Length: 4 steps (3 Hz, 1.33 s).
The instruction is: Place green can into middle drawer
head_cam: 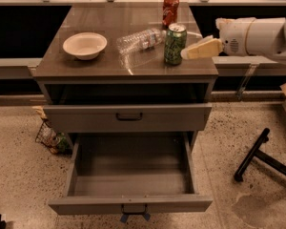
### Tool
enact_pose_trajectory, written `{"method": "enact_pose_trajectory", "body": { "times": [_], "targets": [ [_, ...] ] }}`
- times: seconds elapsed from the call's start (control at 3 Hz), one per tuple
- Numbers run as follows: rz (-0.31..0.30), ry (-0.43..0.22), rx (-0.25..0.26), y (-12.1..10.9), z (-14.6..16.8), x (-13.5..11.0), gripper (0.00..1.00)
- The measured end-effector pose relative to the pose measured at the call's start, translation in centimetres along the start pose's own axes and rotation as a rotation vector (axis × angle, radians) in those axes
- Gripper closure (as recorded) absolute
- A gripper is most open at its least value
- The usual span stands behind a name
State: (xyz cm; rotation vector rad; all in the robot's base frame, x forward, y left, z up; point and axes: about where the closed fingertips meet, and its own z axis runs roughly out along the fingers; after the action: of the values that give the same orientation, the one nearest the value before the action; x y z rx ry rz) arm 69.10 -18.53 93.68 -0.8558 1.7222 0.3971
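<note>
The green can (174, 44) stands upright on the grey cabinet's top (86, 67), near its right front part. My gripper (187, 52) comes in from the right on a white arm; its pale fingers (202, 48) reach up to the can's right side, right next to it. The middle drawer (131, 205), the lowest one, is pulled out wide and its inside is bare. The shallower drawer (127, 118) above it is closed.
On the cabinet top lie a white bowl (85, 45) at the left, a clear plastic bottle (139, 39) on its side in the middle, and a red soda can (170, 9) at the back. A wire basket (52, 138) sits on the floor left; a black chair leg (250, 154) lies right.
</note>
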Motion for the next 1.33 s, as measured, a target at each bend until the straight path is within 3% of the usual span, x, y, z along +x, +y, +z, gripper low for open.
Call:
{"method": "enact_pose_trajectory", "body": {
  "times": [0.33, 1.0, 1.33],
  "targets": [
    [-0.013, -0.039, -0.010, 1.0, 2.6, 0.4, 0.00],
    [-0.027, -0.115, -0.090, 3.3, 7.9, 0.2, 0.00],
    [-0.033, -0.168, -0.126, 3.9, 9.6, -1.0, 0.16]
  ]
}}
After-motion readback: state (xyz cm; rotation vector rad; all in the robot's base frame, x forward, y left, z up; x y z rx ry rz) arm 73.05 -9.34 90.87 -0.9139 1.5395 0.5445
